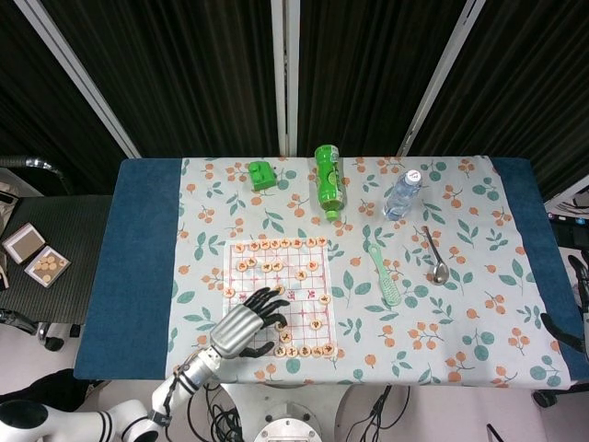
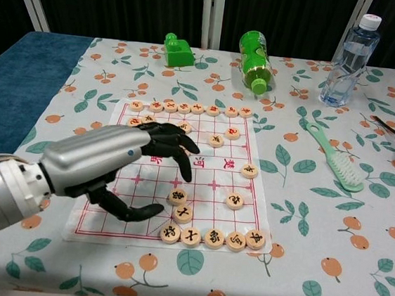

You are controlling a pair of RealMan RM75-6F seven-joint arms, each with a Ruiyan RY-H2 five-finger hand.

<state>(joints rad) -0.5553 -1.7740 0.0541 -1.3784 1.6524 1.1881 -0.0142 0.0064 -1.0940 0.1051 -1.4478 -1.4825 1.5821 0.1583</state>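
Wooden chess discs lie scattered on the paper chess board [image 2: 202, 170], and the work in hand, judging by how they lie, is moving them about the grid. Along the board's upper edge a full row of pieces [image 2: 187, 108] stands in line, with a few more just below it. Along the lower edge a shorter row [image 2: 209, 237] sits at the lower right of the board, and two single discs, one [image 2: 177, 197] above the other [image 2: 183, 214], rest just above that row's left end. Several others lie loose toward the right side of the grid. So part of the board looks arranged; the lower left of the grid is bare of pieces, and I judge the arranging unfinished.

In the chest view the left hand [image 2: 136, 163] hovers at centre left of the frame over the board's left half. Its fingers are spread and curved downward, thumb reaching out low, and nothing is held between them. The two single discs lie just to the right of the fingertips, near but apart from them; I see no contact. The head view shows the same hand [image 1: 247, 324] at lower centre-left, over the board's lower left corner.

The right hand [image 1: 582, 304] shows only as a sliver at the right edge of the head view; whether its fingers are apart I cannot tell.
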